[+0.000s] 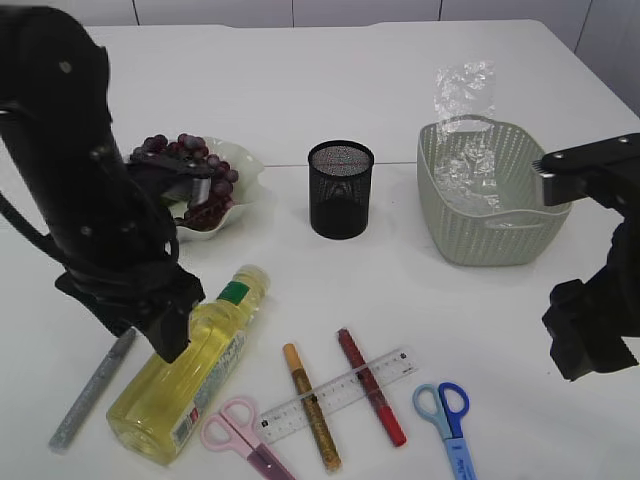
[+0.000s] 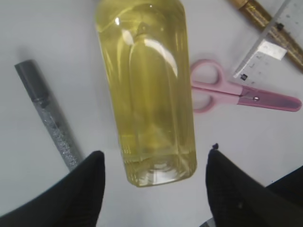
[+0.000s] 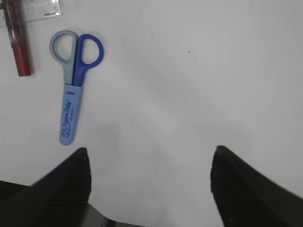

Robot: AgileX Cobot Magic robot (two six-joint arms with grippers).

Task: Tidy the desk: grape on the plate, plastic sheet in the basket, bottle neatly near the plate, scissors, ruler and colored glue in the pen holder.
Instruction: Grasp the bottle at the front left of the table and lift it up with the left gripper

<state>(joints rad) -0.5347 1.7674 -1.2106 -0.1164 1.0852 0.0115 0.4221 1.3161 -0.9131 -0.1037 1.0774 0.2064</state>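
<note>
We are viewing the white bench (image 1: 330, 90) with 2 arms over it. The left gripper (image 2: 154, 182) is hovering with its jaws spread wide, 1 finger on each side of the base of the bottle (image 2: 147, 90), neither finger touching it. The bottle is lying on its side at the front left of the bench, its white cap pointing toward the pen holder. The silver glue pen (image 2: 47, 116) is lying just beside the bottle on the outer side, and the pink scissors (image 2: 236, 92) are lying on the other side, apart from the bottle.

The right gripper (image 3: 149, 184) is likewise standing wide open over bare bench, holding nothing. The blue scissors (image 3: 73, 90) are lying closed ahead of it and to its left, well clear of both fingers.

The grape (image 1: 195, 175) is sitting on the plate at the rear left (part of it is hidden behind the left arm). The plastic sheet (image 1: 465, 130) is standing in the basket (image 1: 490, 225) at the rear right, its upper part sticking above the rim. The pen holder (image 1: 340, 190) is standing upright between plate and basket.

At the front centre, the ruler (image 1: 340, 392) is lying slantwise across the gold glue pen (image 1: 310, 405) and the red glue pen (image 1: 370, 385).
</note>
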